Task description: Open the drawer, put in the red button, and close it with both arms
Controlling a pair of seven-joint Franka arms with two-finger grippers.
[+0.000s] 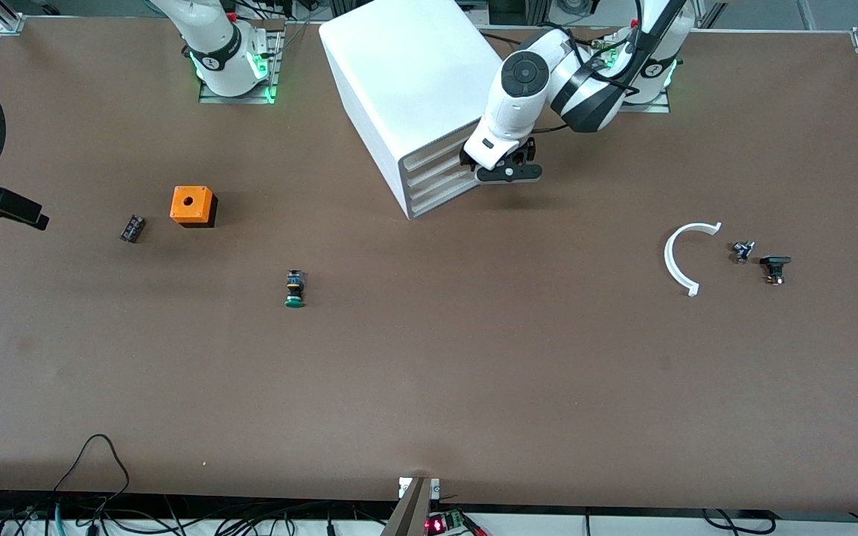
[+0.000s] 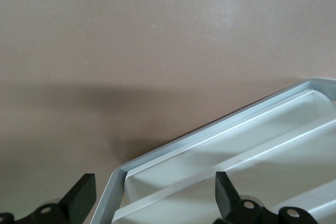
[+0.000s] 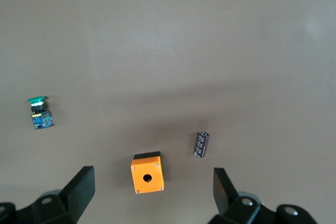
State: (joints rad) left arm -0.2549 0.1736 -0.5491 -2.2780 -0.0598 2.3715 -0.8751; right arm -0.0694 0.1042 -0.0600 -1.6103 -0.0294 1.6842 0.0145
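The white cabinet (image 1: pixel 407 82) stands at the robots' edge of the table, its four drawers (image 1: pixel 440 182) all shut. My left gripper (image 1: pixel 507 175) is open at the cabinet's front, beside the drawer ends. In the left wrist view (image 2: pixel 154 182) its fingers straddle the frame's corner and a drawer lip (image 2: pixel 252 150), gripping nothing. A small black T-shaped part with a silvery end lies at the left arm's end of the table. My right gripper (image 1: pixel 4 206) is open and empty, high over the orange box (image 3: pixel 147 173).
An orange box with a hole (image 1: pixel 193 205), a small black part (image 1: pixel 132 228) and a green-capped button (image 1: pixel 295 289) lie toward the right arm's end. A white curved strip (image 1: pixel 678 257) and a small blue-black part (image 1: pixel 742 251) lie beside the black T-shaped part.
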